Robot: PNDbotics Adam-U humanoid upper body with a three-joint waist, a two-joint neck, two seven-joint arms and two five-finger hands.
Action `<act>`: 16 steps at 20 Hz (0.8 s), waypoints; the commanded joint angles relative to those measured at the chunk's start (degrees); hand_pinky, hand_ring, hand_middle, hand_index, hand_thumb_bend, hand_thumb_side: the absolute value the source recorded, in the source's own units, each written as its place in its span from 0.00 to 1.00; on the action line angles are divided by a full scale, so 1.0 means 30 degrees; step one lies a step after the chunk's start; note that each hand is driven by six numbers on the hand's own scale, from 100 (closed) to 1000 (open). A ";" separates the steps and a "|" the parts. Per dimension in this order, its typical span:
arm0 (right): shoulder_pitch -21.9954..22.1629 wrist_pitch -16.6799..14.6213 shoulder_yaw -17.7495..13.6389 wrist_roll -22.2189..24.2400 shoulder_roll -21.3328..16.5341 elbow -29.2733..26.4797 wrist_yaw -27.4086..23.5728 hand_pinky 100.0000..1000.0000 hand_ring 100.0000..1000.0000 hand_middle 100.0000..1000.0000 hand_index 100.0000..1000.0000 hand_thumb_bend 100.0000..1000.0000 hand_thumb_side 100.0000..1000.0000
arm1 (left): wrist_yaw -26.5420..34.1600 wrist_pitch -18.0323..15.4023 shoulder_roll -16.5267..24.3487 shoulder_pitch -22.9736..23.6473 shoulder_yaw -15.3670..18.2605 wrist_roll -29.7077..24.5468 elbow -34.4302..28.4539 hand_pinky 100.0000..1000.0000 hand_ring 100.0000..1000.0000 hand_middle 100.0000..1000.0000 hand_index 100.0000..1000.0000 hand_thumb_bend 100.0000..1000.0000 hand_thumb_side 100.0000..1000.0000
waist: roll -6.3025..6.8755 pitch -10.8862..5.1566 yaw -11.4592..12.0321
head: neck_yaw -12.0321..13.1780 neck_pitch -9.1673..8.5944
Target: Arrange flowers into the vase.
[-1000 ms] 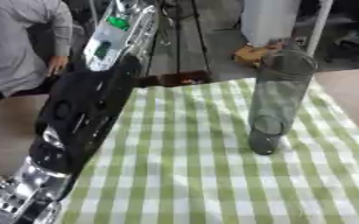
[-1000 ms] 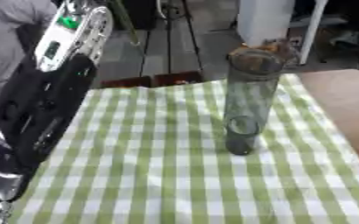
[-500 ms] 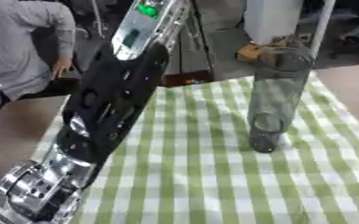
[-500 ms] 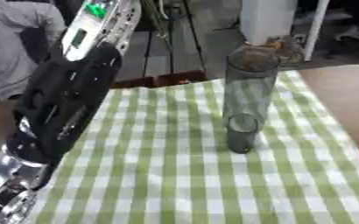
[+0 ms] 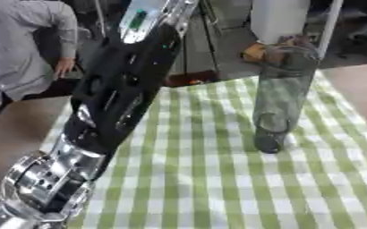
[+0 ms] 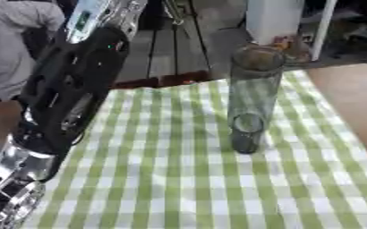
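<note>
Vase (image 6: 251, 98) (upright) mid-cloth (image 6: 179, 188), near far edge

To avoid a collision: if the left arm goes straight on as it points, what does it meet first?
Nothing that shows: the left arm runs up out of the top edge, hand unseen, well left of the vase. Beyond the edge I cannot tell.

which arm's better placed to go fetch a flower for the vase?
Left, tentatively. Only the left arm shows, raised over the checked cloth beside the empty vase. Neither hand, the right arm, nor any flower is in view.
</note>
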 commanded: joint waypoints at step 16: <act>-0.0577 0.0197 0.0017 -0.0033 -0.0271 -0.0297 -0.0444 0.68 0.77 0.81 0.87 0.00 1.00 | 0.2219 -0.0613 -0.0294 -0.1047 0.0171 0.1565 -0.2284 0.00 0.00 0.00 0.00 0.30 0.00 | 0.0212 -0.0653 -0.0416 | 0.0264 0.0582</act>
